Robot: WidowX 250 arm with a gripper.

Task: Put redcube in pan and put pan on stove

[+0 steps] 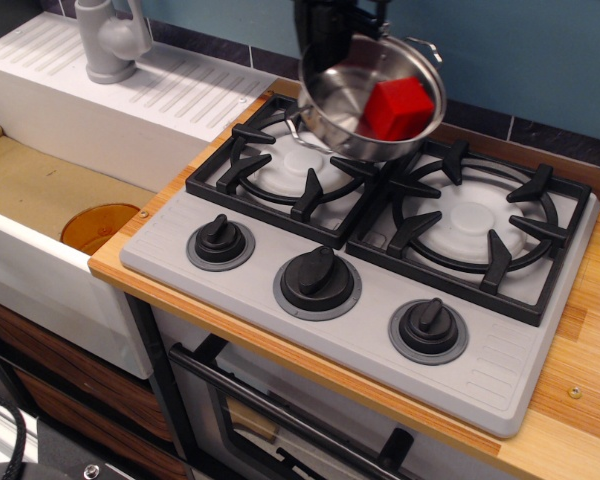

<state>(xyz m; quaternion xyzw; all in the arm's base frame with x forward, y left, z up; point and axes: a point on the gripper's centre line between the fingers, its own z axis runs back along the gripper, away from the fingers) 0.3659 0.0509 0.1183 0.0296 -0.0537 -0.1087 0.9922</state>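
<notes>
The shiny steel pan (345,120) hangs tilted in the air above the back of the stove (360,330), over the gap between the two burners and nearer the left one. The redcube (397,108) lies inside the pan against its right wall. My black gripper (330,35) comes down from the top edge and is shut on the pan's far left rim; its fingertips are partly hidden by the pan. A wire loop handle (427,46) sticks out at the pan's upper right.
The left burner (285,165) and right burner (473,225) have black grates and carry nothing. Three black knobs (318,280) line the stove front. A white sink (60,190) with a grey faucet (110,40) lies to the left. Wooden counter (580,400) lies right.
</notes>
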